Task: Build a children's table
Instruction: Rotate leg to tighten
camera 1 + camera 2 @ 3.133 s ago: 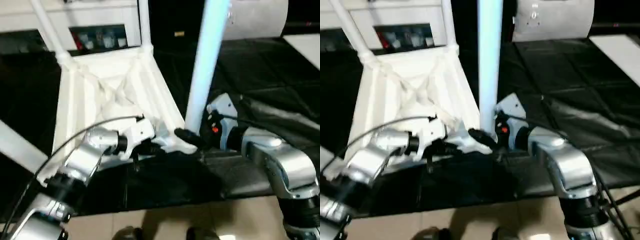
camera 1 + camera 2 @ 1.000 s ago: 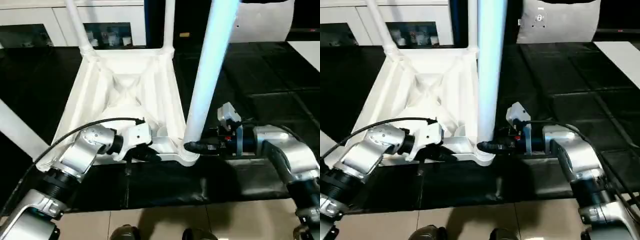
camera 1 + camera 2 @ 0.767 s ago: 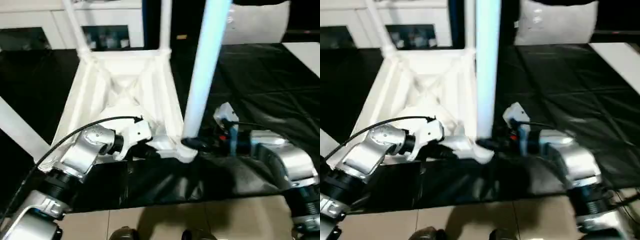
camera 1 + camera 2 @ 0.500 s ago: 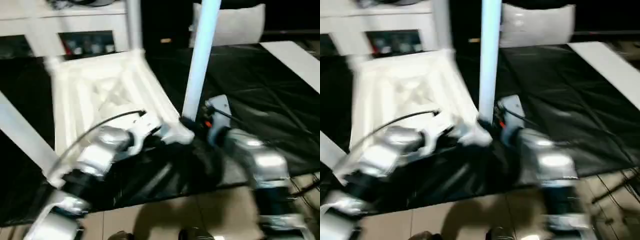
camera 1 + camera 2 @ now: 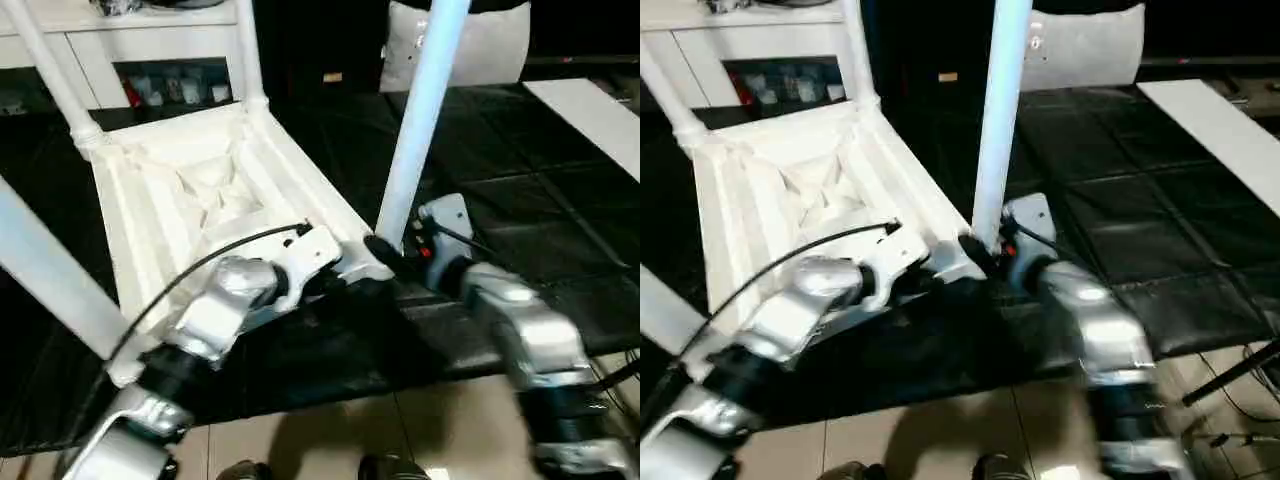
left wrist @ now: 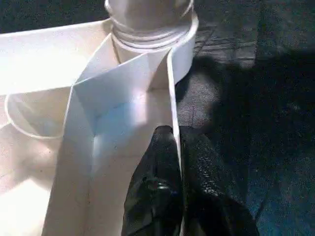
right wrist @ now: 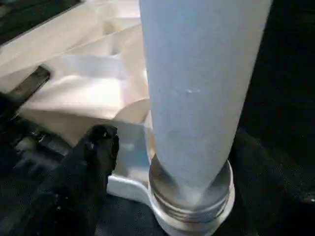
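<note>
The children's table lies upside down on a black mat, its ribbed underside facing up and its white legs standing in the corner sockets. My left gripper is shut on the thin rim wall just beside the near right socket. The near right leg rises from that socket. My right gripper sits at the leg's base, open, and one black finger stands a little apart from the leg. Its other finger is hidden.
A white cabinet with glass doors stands behind the table. The black mat spreads to the right, with a pale cushion at its far edge and a white board beyond. Tiled floor runs along the front.
My right gripper has narrowed a little at the base of the near right leg. The left grip on the rim is unchanged. The camera has shifted, so the table sits differently in the picture.
</note>
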Tool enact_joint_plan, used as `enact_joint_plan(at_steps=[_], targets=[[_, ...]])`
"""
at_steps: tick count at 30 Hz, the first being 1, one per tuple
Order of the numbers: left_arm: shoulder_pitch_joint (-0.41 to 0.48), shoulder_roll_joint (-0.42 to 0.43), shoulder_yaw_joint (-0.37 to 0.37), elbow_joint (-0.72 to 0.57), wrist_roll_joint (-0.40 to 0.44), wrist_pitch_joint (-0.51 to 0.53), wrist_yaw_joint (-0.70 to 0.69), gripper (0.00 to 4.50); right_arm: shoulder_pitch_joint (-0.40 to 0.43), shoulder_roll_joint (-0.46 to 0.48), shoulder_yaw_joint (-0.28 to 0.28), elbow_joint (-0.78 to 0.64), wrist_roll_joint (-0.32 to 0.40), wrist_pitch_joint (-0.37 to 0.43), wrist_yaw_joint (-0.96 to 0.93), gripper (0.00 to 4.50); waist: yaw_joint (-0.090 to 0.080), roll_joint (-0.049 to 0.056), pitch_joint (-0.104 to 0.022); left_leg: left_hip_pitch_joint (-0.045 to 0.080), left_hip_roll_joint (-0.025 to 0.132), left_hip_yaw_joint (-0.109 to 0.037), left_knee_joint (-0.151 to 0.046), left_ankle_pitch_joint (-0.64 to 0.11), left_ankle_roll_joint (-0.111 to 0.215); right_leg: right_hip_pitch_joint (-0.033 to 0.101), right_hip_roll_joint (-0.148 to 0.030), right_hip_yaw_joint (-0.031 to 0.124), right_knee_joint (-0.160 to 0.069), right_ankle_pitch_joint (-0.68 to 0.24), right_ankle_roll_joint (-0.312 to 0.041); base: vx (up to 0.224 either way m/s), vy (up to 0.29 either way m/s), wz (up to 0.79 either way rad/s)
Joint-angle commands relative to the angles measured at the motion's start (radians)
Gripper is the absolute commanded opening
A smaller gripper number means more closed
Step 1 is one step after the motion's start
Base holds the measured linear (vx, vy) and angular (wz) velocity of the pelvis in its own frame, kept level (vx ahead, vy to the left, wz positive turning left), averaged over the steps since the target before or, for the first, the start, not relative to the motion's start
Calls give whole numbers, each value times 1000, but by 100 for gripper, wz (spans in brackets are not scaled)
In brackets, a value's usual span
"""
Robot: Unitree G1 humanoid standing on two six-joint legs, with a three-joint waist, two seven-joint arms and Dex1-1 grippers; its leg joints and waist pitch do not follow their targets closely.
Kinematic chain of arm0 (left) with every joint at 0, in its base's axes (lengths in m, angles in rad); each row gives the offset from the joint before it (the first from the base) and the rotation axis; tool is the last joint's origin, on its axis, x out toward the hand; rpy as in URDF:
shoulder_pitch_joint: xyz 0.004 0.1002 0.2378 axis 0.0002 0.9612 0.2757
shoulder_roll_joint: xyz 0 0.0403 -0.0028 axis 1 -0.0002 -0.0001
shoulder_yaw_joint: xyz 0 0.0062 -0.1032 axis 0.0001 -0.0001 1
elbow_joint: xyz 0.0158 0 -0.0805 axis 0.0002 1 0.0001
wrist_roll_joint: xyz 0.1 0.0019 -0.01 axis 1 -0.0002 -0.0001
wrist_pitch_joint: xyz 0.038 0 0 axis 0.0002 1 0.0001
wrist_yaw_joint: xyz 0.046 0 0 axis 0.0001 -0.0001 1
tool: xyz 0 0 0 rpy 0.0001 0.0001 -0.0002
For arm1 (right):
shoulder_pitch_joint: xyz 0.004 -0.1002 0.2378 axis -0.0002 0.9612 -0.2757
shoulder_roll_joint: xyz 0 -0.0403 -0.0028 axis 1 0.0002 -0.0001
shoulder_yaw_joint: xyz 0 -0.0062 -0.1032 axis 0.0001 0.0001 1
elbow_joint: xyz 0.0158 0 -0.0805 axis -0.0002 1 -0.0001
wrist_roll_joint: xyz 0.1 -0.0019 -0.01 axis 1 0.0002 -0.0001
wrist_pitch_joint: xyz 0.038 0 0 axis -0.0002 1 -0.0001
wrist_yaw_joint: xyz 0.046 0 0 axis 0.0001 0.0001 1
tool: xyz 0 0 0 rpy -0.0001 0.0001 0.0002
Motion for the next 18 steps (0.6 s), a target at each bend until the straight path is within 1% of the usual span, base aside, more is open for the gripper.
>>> enact_joint_plan(at_steps=[1, 2, 3, 4, 5, 6, 7, 8, 9, 10, 11, 12, 13, 14, 15, 16, 17, 18], targets=[[16, 20, -28, -21, -43, -88, -83, 0, 3, -42, 50, 4, 44, 8, 126, 411, 3, -29, -46, 4, 71, -28, -79, -207, 103, 32, -81, 57, -82, -397, -158, 0, 0, 0], [16, 20, -28, -21, -43, -88, -83, 0, 3, -42, 50, 4, 44, 8, 126, 413, 6, -25, -48, 4, 71, -26, -75, -194, 107, 32, -82, 57, -80, -389, -166, 0, 0, 0], [23, 56, -35, -12, -50, -126, -137, 0, -11, -102, 57, 17, 48, -3, 206, 418, 14, -26, -51, 8, 71, -24, -73, -160, 113, 33, -79, 55, -79, -351, -172, 0, 0, 0], [23, 56, -35, -12, -50, -126, -137, 0, -11, -102, 57, 17, 48, -3, 206, 418, 12, -26, -53, 5, 70, -21, -71, -139, 121, 34, -79, 56, -72, -316, -184, 0, 0, 0], [30, 85, -38, -3, -61, -161, -185, 0, -23, -157, 68, 32, 41, -33, 281, 431, 16, -27, -54, 5, 72, -20, -71, -110, 138, 33, -77, 54, -67, -260, -198, 53, -27, 3], [30, 85, -38, -3, -61, -161, -185, 0, -23, -157, 68, 32, 41, -33, 281, 431, 16, -26, -53, 4, 74, -21, -71, -96, 145, 36, -76, 54, -61, -231, -209, 52, -11, 1], [33, 98, -38, -1, -69, -177, -214, 0, -28, -183, 76, 38, 46, -42, 333, 431, 19, -26, -53, 2, 74, -19, -69, -70, 159, 36, -77, 54, -56, -184, -223, 52, -11, 1], [40, 130, -41, -3, -86, -205, -282, 0, -40, -240, 93, 53, 59, -68, 457, 431, 19, -26, -53, 0, 72, -21, -66, -69, 175, 40, -76, 49, -52, -157, -240, 0, 0, 0], [40, 145, -43, -8, -96, -210, -320, 0, -45, -266, 106, 63, 61, -91, 520, 431, 21, -25, -54, 1, 75, -21, -66, -58, 182, 42, -78, 52, -49, -136, -242, 0, 0, 0], [40, 147, -43, -9, -97, -210, -323, 0, -46, -268, 108, 64, 60, -95, 527, 431, 22, -24, -54, 2, 78, -19, -64, -33, 200, 40, -76, 52, -42, -89, -260, 0, 0, 0], [34, 171, -49, -16, -110, -214, -381, 0, -64, -298, 134, 97, 45, -148, 603, 431, 26, -21, -55, 4, 79, -18, -62, -16, 209, 38, -76, 51, -38, -64, -273, 0, 0, 0], [29, 181, -52, -17, -117, -216, -408, 0, -78, -302, 144, 118, 39, -172, 627, 431, 26, -25, -58, 5, 81, -17, -59, 2, 219, 37, -75, 49, -30, -38, -288, 0, 0, 0], [23, 189, -57, -17, -118, -221, -428, 0, -92, -301, 148, 135, 41, -182, 648, 415, 26, -26, -58, 3, 81, -16, -58, 16, 225, 38, -76, 51, -29, -22, -294, 0, 0, 0], [23, 189, -57, -17, -118, -221, -428, 0, -92, -301, 148, 135, 41, -182, 648, 415, 30, -25, -56, 3, 83, -15, -56, 23, 229, 34, -75, 51, -28, -11, -304, 0, 0, 0], [20, 193, -60, -15, -118, -226, -438, 0, -99, -300, 150, 143, 45, -183, 657, 405, 32, -25, -53, 5, 85, -14, -57, 17, 229, 32, -75, 51, -29, -18, -306, 0, 0, 0], [12, 202, -66, -10, -120, -234, -462, 0, -117, -296, 153, 162, 55, -186, 682, 395, 34, -30, -49, 5, 85, -14, -58, -6, 221, 32, -77, 51, -31, -53, -308, 0, 0, 0], [3, 210, -70, 3, -119, -257, -478, 0, -137, -295, 162, 183, 66, -185, 720, 385, 37, -28, -48, 5, 85, -14, -60, -39, 206, 31, -78, 51, -36, -99, -307, 0, 0, 0], [1, 211, -70, 3, -120, -258, -481, 0, -139, -294, 163, 186, 67, -185, 726, 373, 37, -28, -45, 4, 86, -13, -61, -58, 194, 31, -78, 52, -39, -126, -303, 0, 0, 0]])
